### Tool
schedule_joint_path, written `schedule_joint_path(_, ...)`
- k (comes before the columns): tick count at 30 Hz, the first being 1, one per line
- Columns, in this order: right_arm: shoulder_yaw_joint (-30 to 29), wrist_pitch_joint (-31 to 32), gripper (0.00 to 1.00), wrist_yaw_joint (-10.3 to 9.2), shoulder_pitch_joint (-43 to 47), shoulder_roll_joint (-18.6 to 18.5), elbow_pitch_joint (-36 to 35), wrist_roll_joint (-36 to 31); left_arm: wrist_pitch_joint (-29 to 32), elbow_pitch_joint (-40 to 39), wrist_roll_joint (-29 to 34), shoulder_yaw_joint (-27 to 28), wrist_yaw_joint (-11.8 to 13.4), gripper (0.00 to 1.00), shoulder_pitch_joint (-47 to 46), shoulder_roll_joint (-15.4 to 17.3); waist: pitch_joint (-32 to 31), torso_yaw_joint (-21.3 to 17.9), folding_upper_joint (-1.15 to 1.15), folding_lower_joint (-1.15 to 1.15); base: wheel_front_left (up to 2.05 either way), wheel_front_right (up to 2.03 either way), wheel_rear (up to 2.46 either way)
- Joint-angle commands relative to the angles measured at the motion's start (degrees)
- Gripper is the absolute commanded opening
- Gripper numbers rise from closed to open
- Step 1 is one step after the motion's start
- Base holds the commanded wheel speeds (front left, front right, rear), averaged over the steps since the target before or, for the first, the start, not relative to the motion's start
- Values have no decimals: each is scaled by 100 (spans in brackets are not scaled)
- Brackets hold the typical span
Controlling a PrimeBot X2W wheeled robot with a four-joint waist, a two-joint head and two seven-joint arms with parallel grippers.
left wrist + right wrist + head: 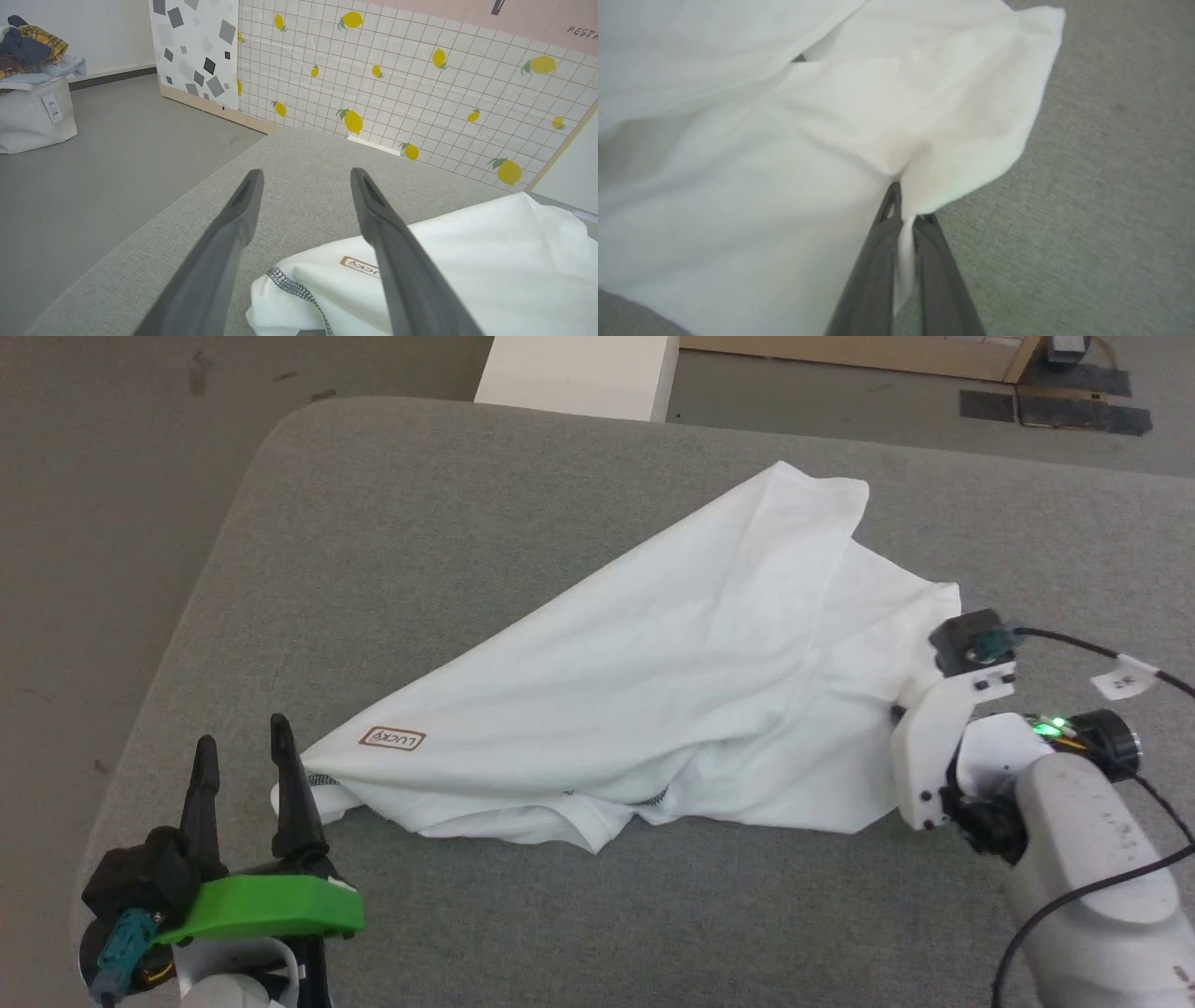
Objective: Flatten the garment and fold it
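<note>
so far little of the job is done: the white t-shirt (653, 691) lies bunched on the grey padded table (448, 523), neither flattened nor folded. in the head view it forms a rough wedge across the middle of the table, with one point toward 1 o'clock, a narrow corner toward 8 o'clock and a rumpled, doubled-under edge along 6 o'clock. the cloth is thin and plain, creased in long diagonal ridges. dark dotted hem stitching (299, 291) shows at the near corner, with a small brown-outlined label print (392, 738) beside it. the sleeves cannot be made out in the heap.

at the shirt's 3 o'clock edge the right gripper (903, 205) has its fingers pinched together on a fold of fabric, a strip of white caught between them. at 8 o'clock the left gripper (241, 733) stands with fingers spread wide, holding nothing, one finger at the hemmed corner; whether it touches i cannot tell. spreading looks like the first need, then the folds. beyond the table at 12 o'clock sits a white box (579, 373).
</note>
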Motion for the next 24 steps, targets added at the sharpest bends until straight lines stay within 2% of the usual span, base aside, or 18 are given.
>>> schedule_joint_path(1,-115,-57,0,-12,-23,-205,-34,142,-27,10,100,33,-48,100,-134,-25,-63,-65,0,0,0,0,0)
schedule_joint_path(5,-649,13,0,-12,89,-839,-497,463,-27,32,147,114,-108,100,-140,-57,-176,-175,0,0,0,0,0)
schedule_joint_path(10,-1777,537,0,-12,608,-1674,-1050,419,-27,17,174,197,-181,100,-67,-91,-208,-377,0,0,0,0,0)
schedule_joint_path(13,-2525,726,0,-12,864,-1906,-1117,239,-27,76,163,183,-238,100,-76,-113,-183,-457,0,0,0,0,0)
schedule_joint_path(16,-3230,710,0,-12,1053,-1831,-1122,-45,-27,176,154,117,-279,100,-137,-150,-154,-506,0,0,0,0,0)
schedule_joint_path(17,-3346,673,62,-12,1087,-1771,-1130,-120,-27,217,145,95,-292,100,-149,-158,-154,-519,0,0,0,0,0)
schedule_joint_path(18,-3428,560,100,-12,1124,-1687,-1189,-192,-27,269,129,72,-312,100,-161,-162,-157,-539,0,0,0,0,0)
schedule_joint_path(21,-3496,67,100,-12,1089,-1326,-1433,-134,-6,368,84,37,-347,100,-171,-166,-170,-607,0,0,0,0,0)
schedule_joint_path(24,-3265,-551,100,-12,1055,-932,-1757,85,35,453,25,21,-376,100,-184,-166,-216,-670,0,0,0,0,0)
